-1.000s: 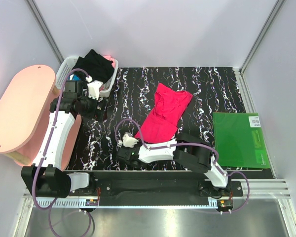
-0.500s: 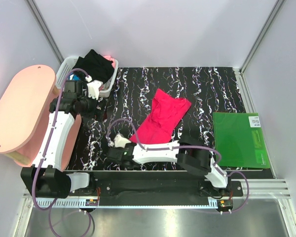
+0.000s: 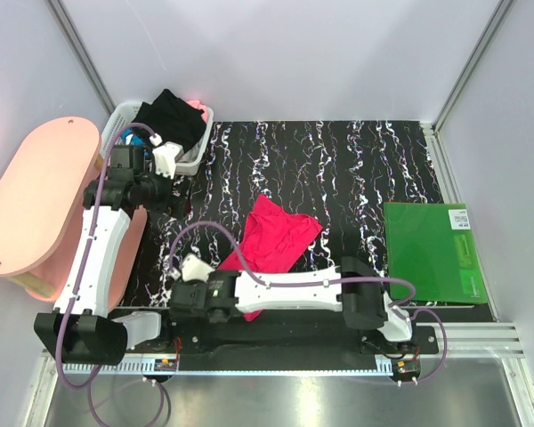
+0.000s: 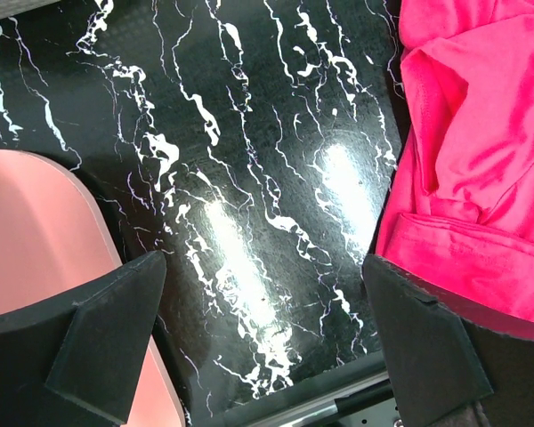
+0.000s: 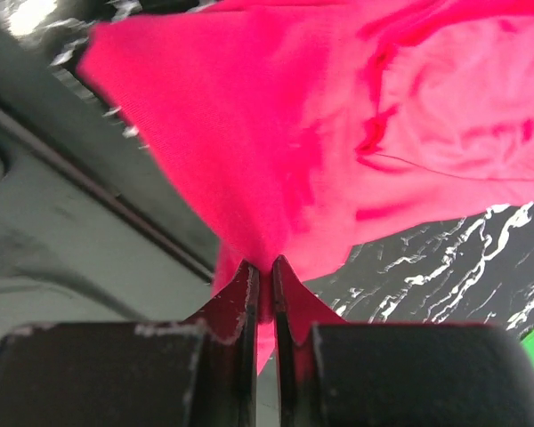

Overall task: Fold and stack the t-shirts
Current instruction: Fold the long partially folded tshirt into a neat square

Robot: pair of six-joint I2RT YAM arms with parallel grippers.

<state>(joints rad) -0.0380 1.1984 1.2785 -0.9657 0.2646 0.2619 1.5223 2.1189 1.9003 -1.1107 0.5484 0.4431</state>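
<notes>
Right end effector (image 5: pixel 264 267) is clamping the hem of the pinkish-red t-shirt (image 3: pixel 271 236), fingers nearly touching with only a thin fold of cloth between them. The right arm is reaching low across to the near-left part of the counter (image 3: pixel 338 160), and that end effector is sitting at the front edge. The shirt is lying crumpled near the counter's middle, its near corner pulled to a point at the grip and running out over the front edge.

Left end effector (image 4: pixel 262 262) is hanging spread wide with nothing in it, above bare counter between the pink oval board (image 3: pixel 36 205) and the shirt's left edge.

The black t-shirt (image 3: pixel 173 116) is lying heaped in the white basket (image 3: pixel 200 151) at the far-left corner. The green mat (image 3: pixel 432 249) is lying flat at the right side, well apart from the red shirt.
</notes>
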